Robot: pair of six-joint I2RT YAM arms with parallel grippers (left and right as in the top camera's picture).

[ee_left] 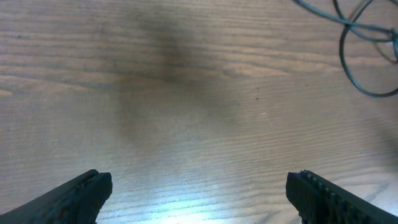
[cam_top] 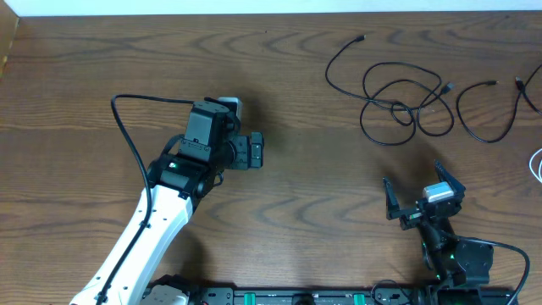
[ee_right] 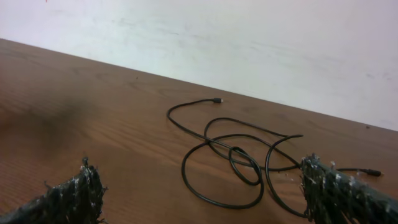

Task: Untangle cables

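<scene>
The cables lie at the table's far right. A black cable loops over itself in a loose knot, and beside it a second black cable curves. A white cable shows only at the right edge. My left gripper is open over bare wood, well left of the cables; in the left wrist view its fingers stand wide apart and a black cable crosses the top right corner. My right gripper is open, near the front edge, below the tangle. The knotted loops lie just ahead of its fingers.
The wooden table ends at a pale wall behind the cables. A black robot wire arcs from the left arm. A rail with the arm bases runs along the front edge.
</scene>
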